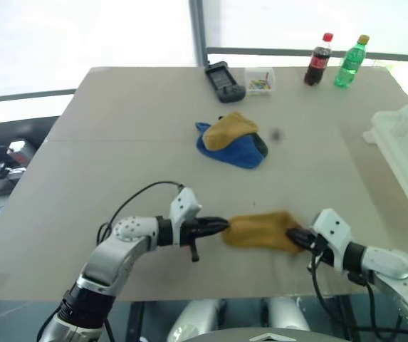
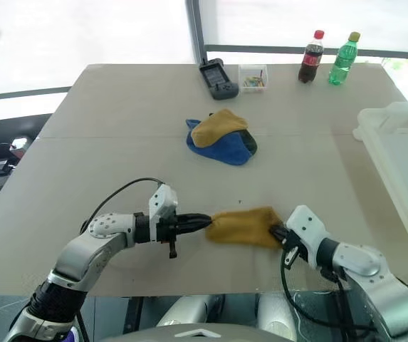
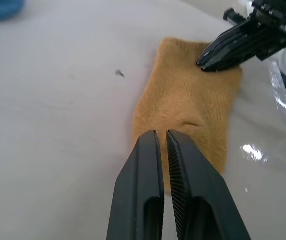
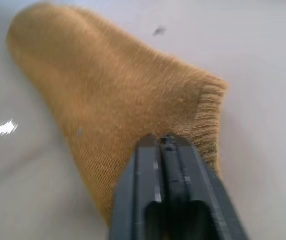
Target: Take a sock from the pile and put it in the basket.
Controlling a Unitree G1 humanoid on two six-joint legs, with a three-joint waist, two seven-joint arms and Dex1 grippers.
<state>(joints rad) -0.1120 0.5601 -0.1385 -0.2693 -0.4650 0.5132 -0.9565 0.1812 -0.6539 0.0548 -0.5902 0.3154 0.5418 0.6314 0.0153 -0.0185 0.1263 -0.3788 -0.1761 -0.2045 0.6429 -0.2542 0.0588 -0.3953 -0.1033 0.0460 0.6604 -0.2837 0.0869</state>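
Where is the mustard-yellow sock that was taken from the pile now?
In the head views the sock lies flat on the table's near edge, between the left tool and the right tool, apart from the pile.

Our L gripper points right, jaws nearly shut; our R gripper points left toward it, fingers together.

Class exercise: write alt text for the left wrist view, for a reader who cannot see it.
A mustard-yellow sock lies flat on a pale table, with the left gripper at its near edge, fingers together, and the right gripper touching its far end.
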